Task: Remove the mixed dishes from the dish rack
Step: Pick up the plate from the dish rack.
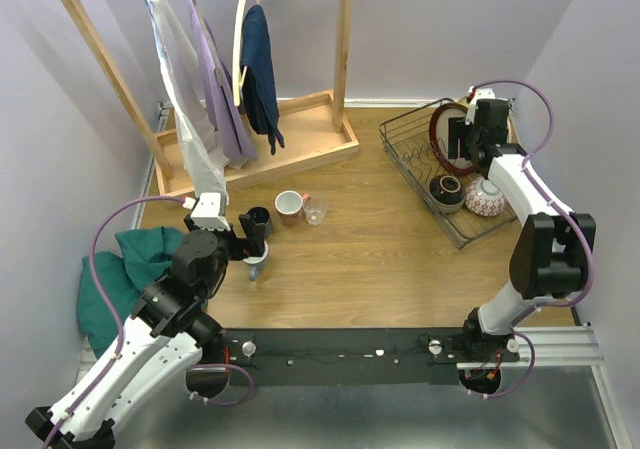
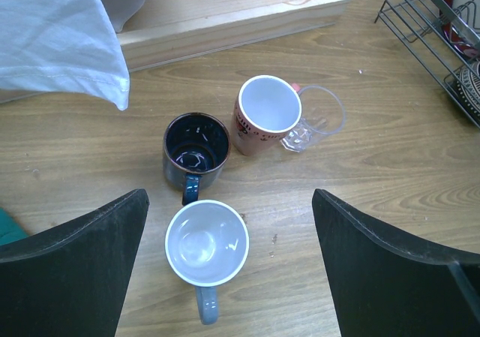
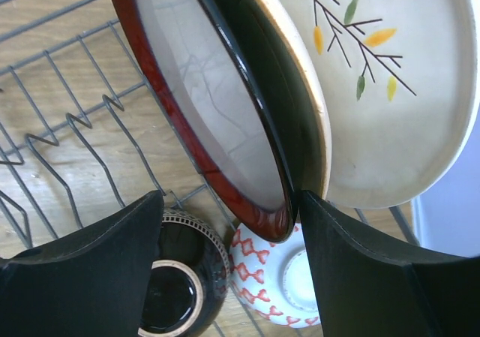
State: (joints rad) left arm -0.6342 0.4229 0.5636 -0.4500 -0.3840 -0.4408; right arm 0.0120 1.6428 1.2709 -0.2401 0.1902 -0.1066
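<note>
The dish rack point(image 1: 410, 164) stands at the right and holds three upright plates. My right gripper point(image 3: 232, 266) is open astride the lower rim of the red-rimmed plate point(image 3: 210, 104). Its right finger touches that plate's back, in front of the twig-marked plate point(image 3: 390, 104); its left finger stands apart. Below lie a dark bowl point(image 3: 176, 277) and a red-patterned bowl point(image 3: 274, 277). My left gripper point(image 2: 229, 266) hangs open over a blue-grey mug point(image 2: 206, 243) on the table, touching nothing. Beyond it stand a dark mug point(image 2: 196, 148), a pink mug point(image 2: 264, 112) and a clear glass point(image 2: 315, 119).
A wooden clothes rack point(image 1: 300, 139) with hanging garments point(image 1: 215, 89) fills the back left. A white garment point(image 2: 60, 37) hangs near the mugs. A teal cloth point(image 1: 125, 264) lies beside the left arm. Walls close in on both sides.
</note>
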